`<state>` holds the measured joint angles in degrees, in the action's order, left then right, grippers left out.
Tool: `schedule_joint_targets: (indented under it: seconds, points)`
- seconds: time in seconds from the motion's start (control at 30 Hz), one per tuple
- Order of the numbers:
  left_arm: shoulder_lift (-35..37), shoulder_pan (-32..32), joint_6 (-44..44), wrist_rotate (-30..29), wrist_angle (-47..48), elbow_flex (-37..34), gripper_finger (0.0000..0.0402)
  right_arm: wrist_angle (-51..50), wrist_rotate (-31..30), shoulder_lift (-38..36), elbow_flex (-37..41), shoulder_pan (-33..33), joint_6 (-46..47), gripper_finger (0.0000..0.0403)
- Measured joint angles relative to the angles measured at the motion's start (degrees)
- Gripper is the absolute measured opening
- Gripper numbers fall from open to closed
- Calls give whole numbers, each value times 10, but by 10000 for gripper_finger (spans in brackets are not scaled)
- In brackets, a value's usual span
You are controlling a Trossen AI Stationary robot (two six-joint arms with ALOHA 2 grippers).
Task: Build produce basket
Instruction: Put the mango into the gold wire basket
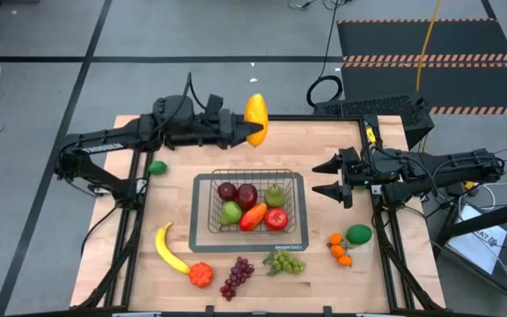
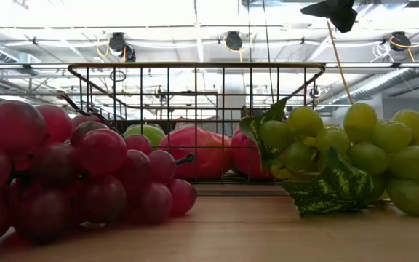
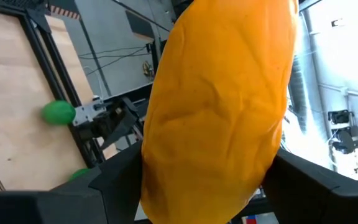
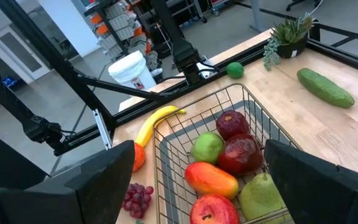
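A wooden table (image 1: 174,202) is seen from above, with two dark robot arms reaching in from either side. At its centre sits a low wire basket (image 1: 202,201) on a dark flat base, already holding several pieces: two dark red apples (image 1: 237,193), a green apple (image 1: 231,212), a pear (image 1: 275,195), a red apple (image 1: 276,218) and an orange-red mango (image 1: 253,216). Loose on the table nearer the front edge lie a banana (image 1: 168,250), a small orange fruit (image 1: 201,275), red grapes (image 1: 237,276) and green grapes (image 1: 284,261); a green ball (image 1: 358,233) and small oranges (image 1: 339,250) rest to the right, and a small lime (image 1: 157,167) to the left. The left gripper (image 1: 252,130) is lifted near the table's far edge, pinching a large yellow-orange fruit (image 1: 255,116), possibly a mango or squash. The right gripper (image 1: 332,176) waits just right of the basket, fingers spread and empty. The step in hand appears to be carrying the yellow-orange fruit to the basket. The next move likely calls for swinging it over a free spot, lowering, then releasing.
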<state>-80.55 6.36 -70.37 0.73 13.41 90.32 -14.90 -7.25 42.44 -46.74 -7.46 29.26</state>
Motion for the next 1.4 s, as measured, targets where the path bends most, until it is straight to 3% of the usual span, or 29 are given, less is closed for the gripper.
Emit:
schedule_joint_targets:
  seconds: [0.23,0.5,0.6,0.87,1.03,1.23,1.4]
  points:
    - [0,28,26,38,0,0,282,0,-3,0,0,0,0,351]
    - [8,42,163,78,-6,-1,282,0,-16,2,0,0,0,351]
    - [19,42,242,78,-10,-1,282,0,-19,4,0,0,0,351]
    - [41,42,565,78,-41,0,282,5,-19,22,0,0,51,351]
    - [42,42,677,78,-42,0,282,15,-15,30,1,-9,124,351]
    - [42,36,807,77,-41,0,282,100,-16,44,1,-10,195,351]
    - [42,26,924,78,-39,0,282,230,-19,71,1,-12,226,351]
